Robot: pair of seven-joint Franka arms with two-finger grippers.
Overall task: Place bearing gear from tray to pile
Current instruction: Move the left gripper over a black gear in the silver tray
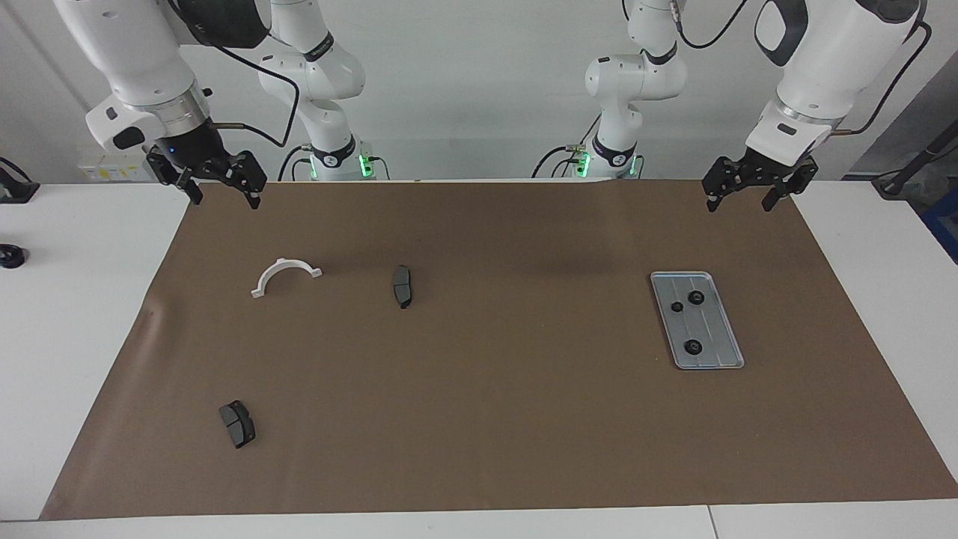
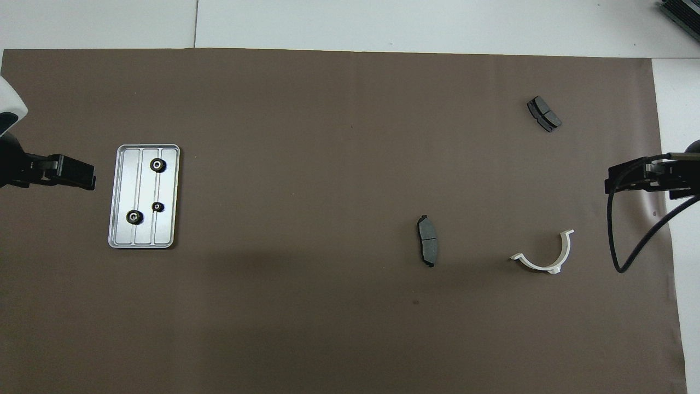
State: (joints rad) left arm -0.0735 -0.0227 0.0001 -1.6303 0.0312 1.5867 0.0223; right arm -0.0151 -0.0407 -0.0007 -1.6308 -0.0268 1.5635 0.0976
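Observation:
A silver-grey ridged tray lies on the brown mat toward the left arm's end. In it are three small black bearing gears, one smaller than the others, the third at the tray's other end. The pile is spread toward the right arm's end: a white half-ring bracket and two dark brake pads. My left gripper hangs open and empty over the mat's edge by the tray. My right gripper hangs open and empty over the mat's edge by the bracket.
The brown mat covers most of the white table. A black cable droops from the right arm above the mat. A small dark object sits on the bare table at the right arm's end.

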